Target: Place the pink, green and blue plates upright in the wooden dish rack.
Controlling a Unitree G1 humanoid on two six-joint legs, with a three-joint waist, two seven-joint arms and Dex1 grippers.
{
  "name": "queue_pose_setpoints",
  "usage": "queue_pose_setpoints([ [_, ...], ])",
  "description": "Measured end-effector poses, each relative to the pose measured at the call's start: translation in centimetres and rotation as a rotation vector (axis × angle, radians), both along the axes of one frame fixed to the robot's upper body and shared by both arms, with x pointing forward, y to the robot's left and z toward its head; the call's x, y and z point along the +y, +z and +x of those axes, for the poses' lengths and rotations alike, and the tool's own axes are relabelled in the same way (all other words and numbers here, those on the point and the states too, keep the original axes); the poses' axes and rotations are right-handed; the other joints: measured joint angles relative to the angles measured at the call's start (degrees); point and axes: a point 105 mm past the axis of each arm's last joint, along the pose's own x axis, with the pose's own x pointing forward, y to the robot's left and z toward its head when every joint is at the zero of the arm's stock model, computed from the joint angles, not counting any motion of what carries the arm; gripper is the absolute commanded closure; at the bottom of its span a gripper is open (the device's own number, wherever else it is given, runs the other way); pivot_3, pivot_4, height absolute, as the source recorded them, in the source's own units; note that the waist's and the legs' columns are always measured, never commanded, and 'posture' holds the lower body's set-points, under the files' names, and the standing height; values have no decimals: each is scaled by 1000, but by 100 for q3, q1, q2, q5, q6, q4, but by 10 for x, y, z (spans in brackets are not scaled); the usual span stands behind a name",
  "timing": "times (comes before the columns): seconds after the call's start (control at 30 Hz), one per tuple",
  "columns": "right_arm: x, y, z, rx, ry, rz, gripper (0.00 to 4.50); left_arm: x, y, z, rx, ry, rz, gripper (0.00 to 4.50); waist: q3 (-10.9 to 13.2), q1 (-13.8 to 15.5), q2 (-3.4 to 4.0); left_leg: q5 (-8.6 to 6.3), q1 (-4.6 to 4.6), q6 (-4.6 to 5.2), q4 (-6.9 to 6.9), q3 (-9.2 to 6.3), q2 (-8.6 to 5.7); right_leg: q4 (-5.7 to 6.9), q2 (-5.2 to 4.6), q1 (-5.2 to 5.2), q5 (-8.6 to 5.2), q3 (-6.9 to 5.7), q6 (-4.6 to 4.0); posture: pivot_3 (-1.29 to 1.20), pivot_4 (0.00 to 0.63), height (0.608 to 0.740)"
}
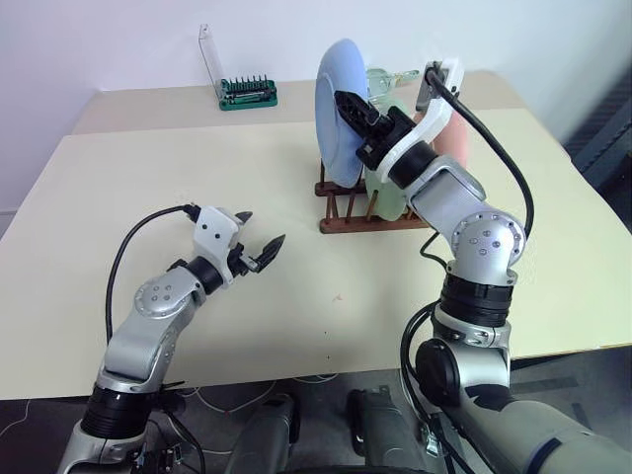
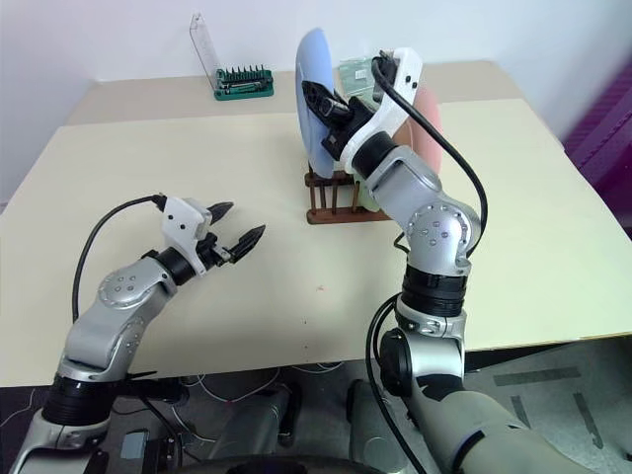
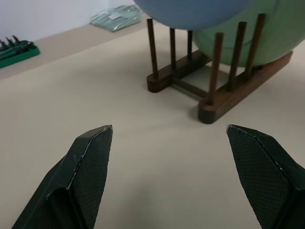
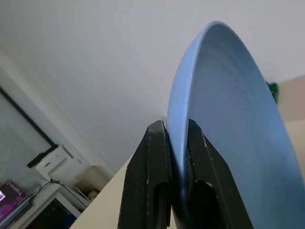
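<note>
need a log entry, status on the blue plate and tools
Right tool shut on blue plate, held upright over rack. Left tool open, empty. Green plate and pink plate racked. Nothing blocking.

The light blue plate (image 1: 334, 111) stood on edge above the near end of the dark wooden dish rack (image 1: 348, 205), its rim pinched by the right gripper (image 4: 178, 157). Behind it the mint green plate (image 3: 259, 33) sat upright between the pegs, the salmon pink plate (image 2: 431, 120) behind that.
</note>
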Motion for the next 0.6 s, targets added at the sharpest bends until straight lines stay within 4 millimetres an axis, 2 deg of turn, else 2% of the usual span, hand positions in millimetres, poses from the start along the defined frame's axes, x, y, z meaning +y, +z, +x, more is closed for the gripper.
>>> queue_pose_setpoints([
  [0.37, -2, -16, 12, 130, -59, -12, 4500, -4, -3, -4, 12, -38, 3, 575, 0, -3, 0, 0, 0, 1, 2, 2, 1, 0, 4, 2, 0, -2, 0, 0, 150, 740],
  [0.4, -2, -17, 14, 139, -59, -13, 3770, -5, -4, -4, 13, -44, 3, 519, 0, -4, 0, 0, 0, 1, 2, 2, 1, 0, 5, 2, 0, -3, 0, 0, 150, 740],
  [0.43, -1, -17, 15, 143, -57, -14, 3448, -6, -5, -5, 16, -49, 2, 519, 0, -4, 0, 0, 0, 1, 2, 2, 2, 0, 10, 1, 0, -3, 0, 0, 150, 740],
  [0.6, 2, -19, 17, 132, -67, -50, 1097, -9, -4, -9, 14, -66, -3, 519, 0, -5, 1, 0, 0, 1, 2, 4, 3, -1, 15, 1, 0, -2, 0, 0, 150, 740],
])
